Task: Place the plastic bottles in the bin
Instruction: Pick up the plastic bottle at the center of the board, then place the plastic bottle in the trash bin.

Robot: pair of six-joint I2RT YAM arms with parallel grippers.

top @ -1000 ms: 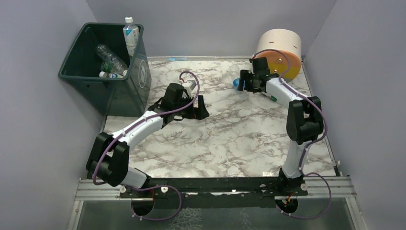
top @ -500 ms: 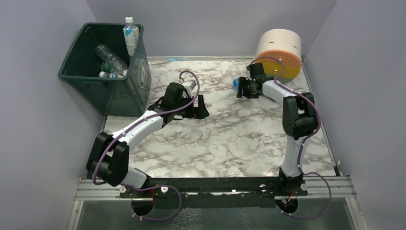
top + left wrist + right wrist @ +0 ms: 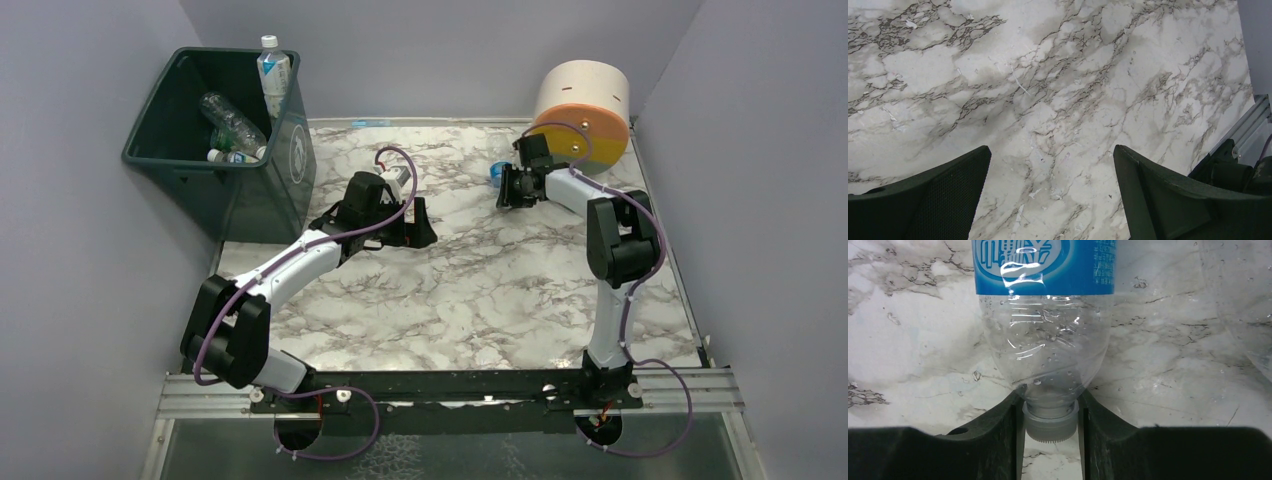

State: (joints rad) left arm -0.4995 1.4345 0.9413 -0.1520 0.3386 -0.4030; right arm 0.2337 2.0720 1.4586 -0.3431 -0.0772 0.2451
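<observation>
On bottle [image 3: 1045, 352] blue label [image 3: 1043, 265]: white characters, cropped, unreadable. Round logo [image 3: 298, 150] on bin [image 3: 190, 162]: illegible.

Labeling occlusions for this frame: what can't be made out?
- Right wrist: blue-label bottle base cut off by top edge; clear object at right edge mostly cropped.
- Top view: right gripper covers most of that bottle.
- Top view: bin wall hides floor; bottles inside uncountable.

Jaws pinch the cap [image 3: 1050, 424] of a clear bottle [image 3: 1045, 347] (blue label [image 3: 1045, 265]).
</observation>
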